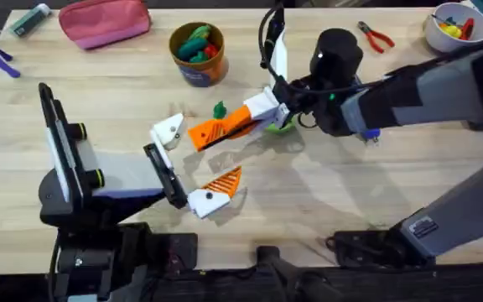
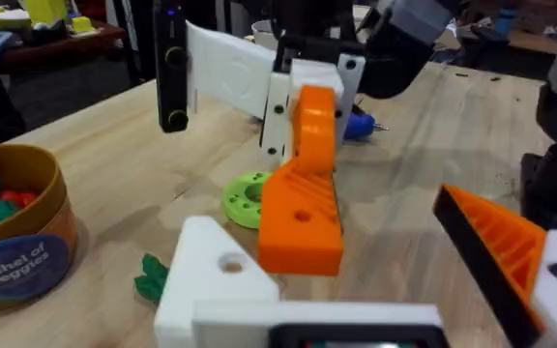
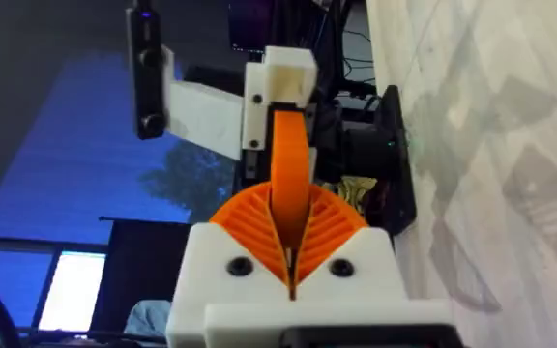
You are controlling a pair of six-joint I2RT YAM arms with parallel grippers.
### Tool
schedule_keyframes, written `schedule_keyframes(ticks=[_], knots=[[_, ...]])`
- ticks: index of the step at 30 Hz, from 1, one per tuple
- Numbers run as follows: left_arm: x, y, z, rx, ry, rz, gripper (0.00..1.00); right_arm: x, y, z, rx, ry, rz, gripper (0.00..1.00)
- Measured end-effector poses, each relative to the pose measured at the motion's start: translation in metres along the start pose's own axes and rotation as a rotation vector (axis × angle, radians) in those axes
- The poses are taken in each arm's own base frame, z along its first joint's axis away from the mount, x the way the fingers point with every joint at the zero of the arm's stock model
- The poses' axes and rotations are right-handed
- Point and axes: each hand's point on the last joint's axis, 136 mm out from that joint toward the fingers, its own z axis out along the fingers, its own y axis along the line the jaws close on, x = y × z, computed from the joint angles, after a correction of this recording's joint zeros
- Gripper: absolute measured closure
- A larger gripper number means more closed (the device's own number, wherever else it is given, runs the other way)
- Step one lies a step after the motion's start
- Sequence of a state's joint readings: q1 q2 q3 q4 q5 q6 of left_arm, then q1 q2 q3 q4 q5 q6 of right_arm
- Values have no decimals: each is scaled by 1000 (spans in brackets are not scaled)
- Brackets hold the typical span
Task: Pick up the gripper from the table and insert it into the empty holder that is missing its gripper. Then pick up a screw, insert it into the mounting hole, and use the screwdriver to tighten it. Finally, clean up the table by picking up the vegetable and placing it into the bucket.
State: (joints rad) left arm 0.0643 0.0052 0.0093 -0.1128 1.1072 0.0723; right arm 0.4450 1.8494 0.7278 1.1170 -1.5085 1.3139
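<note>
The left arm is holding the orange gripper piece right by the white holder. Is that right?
Not quite. The right end effector is the one holding the orange gripper piece, clamped between its two fingers. The overhead view shows this. The rest is right: the piece is right by the white holder.

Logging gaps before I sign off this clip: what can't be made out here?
- Screwdriver: overhead, the right arm covers all but a blue bit.
- Green disc: overhead, mostly under the right gripper.
- Whether the orange gripper piece touches the holder: no view settles it.
- Bucket: left wrist, cut off by the edge.
</note>
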Motion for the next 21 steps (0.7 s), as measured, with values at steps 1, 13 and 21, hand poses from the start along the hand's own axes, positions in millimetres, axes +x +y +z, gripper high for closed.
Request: schedule_keyframes(ticks=[1, 13, 21], knots=[[0, 0, 0, 0, 0, 0, 16, -1, -2, 0, 0, 0, 2, 989], [0, 0, 0, 0, 0, 0, 15, -12, 5, 2, -2, 4, -71, 989], [0, 0, 0, 0, 0, 0, 15, -7, -2, 7, -2, 22, -15, 989]])
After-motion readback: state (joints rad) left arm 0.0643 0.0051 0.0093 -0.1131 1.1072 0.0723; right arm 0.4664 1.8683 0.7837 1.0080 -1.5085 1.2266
